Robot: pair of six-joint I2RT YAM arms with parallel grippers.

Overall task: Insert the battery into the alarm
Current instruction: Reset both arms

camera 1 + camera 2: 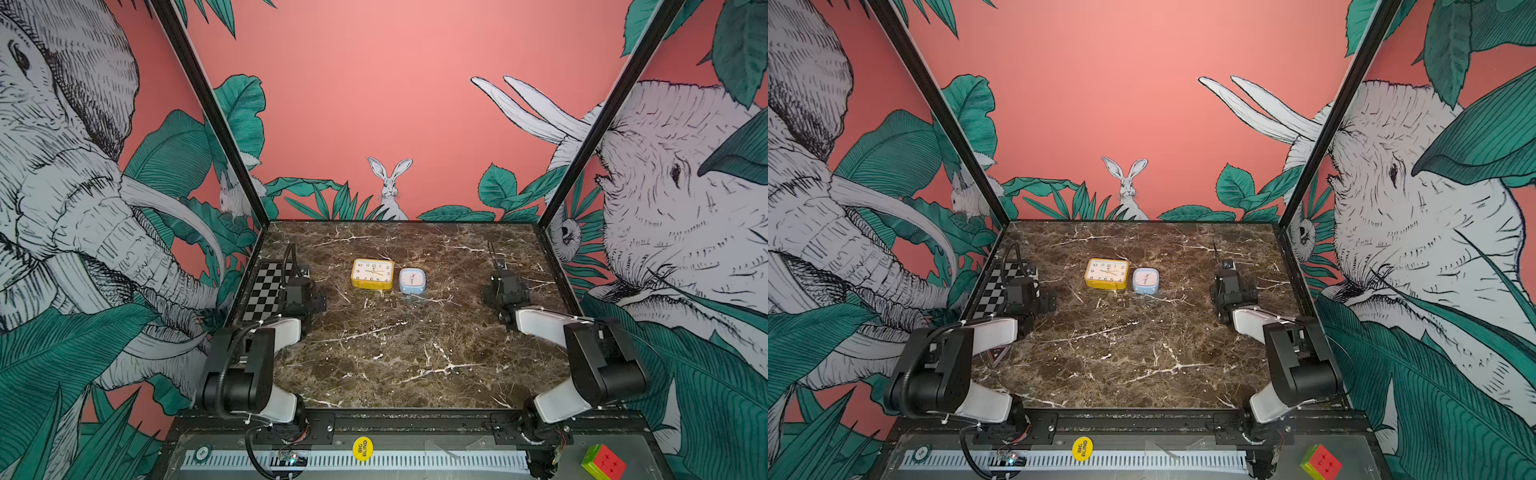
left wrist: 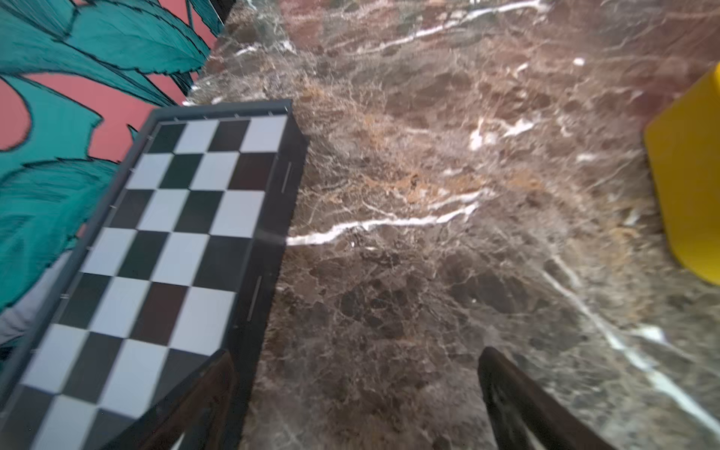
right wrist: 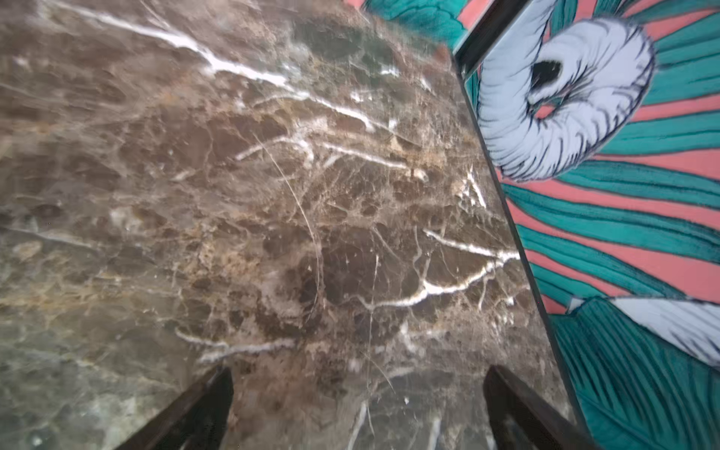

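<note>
Brown marble tabletop (image 1: 395, 353), jungle-mural walls (image 1: 374, 104)

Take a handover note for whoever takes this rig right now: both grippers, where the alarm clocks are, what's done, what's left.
Left gripper: fingers open, empty, over the table beside the chessboard.
Right gripper: fingers open, empty, over bare table on its own side.
Yellow alarm clock and blue alarm clock: side by side mid-table, dials showing, neither gripper touching them.
Done: cannot tell. No battery shows in any view and the clock backs are hidden.
Left: find the battery or check the compartment.
</note>
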